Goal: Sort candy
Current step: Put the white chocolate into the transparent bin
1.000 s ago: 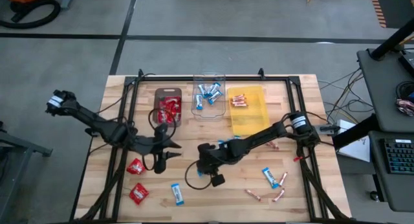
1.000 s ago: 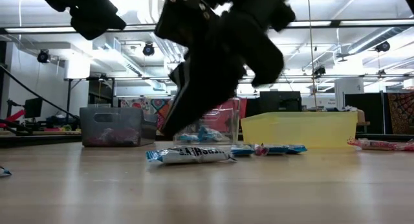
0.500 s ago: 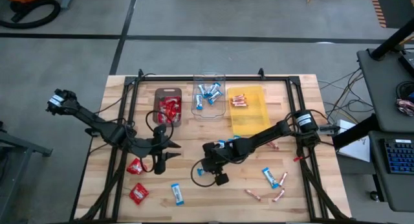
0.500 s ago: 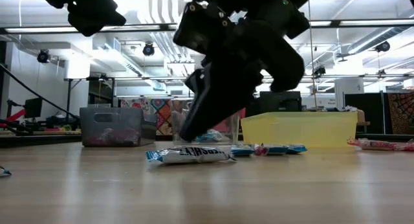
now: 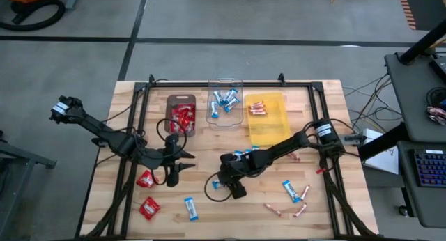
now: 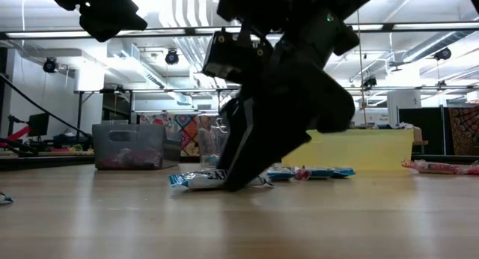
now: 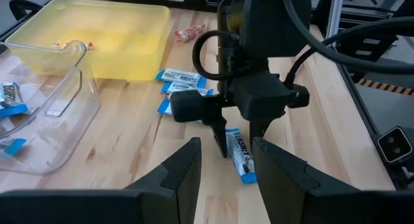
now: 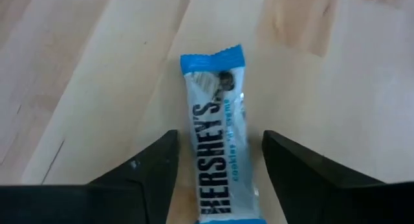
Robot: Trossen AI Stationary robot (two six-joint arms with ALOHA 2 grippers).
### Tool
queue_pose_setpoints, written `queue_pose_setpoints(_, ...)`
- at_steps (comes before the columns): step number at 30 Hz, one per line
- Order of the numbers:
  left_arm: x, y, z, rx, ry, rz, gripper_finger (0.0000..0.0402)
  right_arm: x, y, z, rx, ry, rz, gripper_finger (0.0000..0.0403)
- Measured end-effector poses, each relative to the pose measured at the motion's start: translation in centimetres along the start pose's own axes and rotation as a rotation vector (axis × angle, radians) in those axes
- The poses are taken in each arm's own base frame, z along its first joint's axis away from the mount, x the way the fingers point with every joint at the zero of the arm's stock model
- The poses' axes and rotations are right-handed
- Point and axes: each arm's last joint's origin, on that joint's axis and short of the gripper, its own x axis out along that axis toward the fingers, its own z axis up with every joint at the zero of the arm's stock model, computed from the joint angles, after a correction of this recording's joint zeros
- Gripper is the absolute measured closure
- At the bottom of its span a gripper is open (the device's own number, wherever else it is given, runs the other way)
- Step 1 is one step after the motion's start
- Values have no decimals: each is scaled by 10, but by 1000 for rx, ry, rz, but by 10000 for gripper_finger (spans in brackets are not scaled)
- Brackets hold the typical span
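Note:
A blue-and-white candy bar lies flat on the wooden table, near its middle. My right gripper stands open over it, slanting down. Its fingers are on either side of the bar's long edges, with bare wood showing between each finger and the bar. The left wrist view shows the same bar under that gripper. My left gripper hangs open to the bar's left, above the table, with nothing between its fingers.
At the far side stand a dark tray of red packets, a clear tray of blue bars and a yellow tray with copper sticks. Loose candy lies about: red packets, a blue bar, copper sticks. Black frame rails border the table.
My right gripper has come down toward the blue-and-white bar and opened, so its fingers now stand on either side of it at table height. The bar has stayed where it was.

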Motion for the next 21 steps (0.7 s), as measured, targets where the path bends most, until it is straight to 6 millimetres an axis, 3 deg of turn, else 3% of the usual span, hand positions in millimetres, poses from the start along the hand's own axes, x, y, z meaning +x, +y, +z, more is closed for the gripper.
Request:
queue_pose_setpoints(6,0,0,0,0,-1,1,278,5,0,-3,2,10,1,211)
queue_pose_setpoints(17,0,0,0,0,-1,1,278,6,-1,-2,18,4,-2,321)
queue_pose_setpoints(21,0,0,0,0,-1,1,278,4,-1,-1,30,-3,11,335)
